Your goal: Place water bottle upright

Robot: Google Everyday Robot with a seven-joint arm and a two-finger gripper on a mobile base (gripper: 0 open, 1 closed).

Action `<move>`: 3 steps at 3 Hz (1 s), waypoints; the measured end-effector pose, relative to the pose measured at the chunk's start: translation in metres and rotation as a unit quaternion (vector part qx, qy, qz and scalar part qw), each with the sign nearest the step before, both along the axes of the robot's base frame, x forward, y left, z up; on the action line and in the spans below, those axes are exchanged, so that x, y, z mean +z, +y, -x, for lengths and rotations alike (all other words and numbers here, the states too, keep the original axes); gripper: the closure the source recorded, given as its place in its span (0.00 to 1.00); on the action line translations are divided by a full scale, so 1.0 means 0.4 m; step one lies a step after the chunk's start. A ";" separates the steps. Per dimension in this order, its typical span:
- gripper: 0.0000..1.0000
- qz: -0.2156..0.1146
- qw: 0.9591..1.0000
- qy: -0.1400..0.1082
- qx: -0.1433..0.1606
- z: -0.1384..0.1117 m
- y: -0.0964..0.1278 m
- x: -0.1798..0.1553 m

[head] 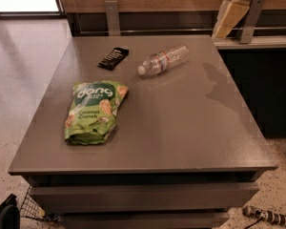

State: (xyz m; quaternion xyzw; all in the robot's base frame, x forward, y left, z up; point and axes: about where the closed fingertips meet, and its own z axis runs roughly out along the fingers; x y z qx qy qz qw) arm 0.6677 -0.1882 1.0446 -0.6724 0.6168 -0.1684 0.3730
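camera view: water bottle (163,60) lying on its side on grey table (190,128), toward 12 o'clock, white cap pointing to 8 o'clock. green snack bag (94,109) flat at 9 o'clock; black packet (113,57) at 11 o'clock. gripper (238,18) high beyond table corner at 1 o'clock, well apart from bottle; grip state: cannot tell.

water bottle (164,60) clear, white cap | bag (94,109) green | pincer (227,17) cream, top right
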 end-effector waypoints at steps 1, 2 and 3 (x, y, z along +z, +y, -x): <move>0.00 0.003 1.000 0.000 0.004 -0.009 0.001 -0.006; 0.00 0.020 0.999 0.000 0.030 -0.061 0.004 -0.042; 0.00 0.036 0.998 0.019 0.057 -0.125 0.004 -0.116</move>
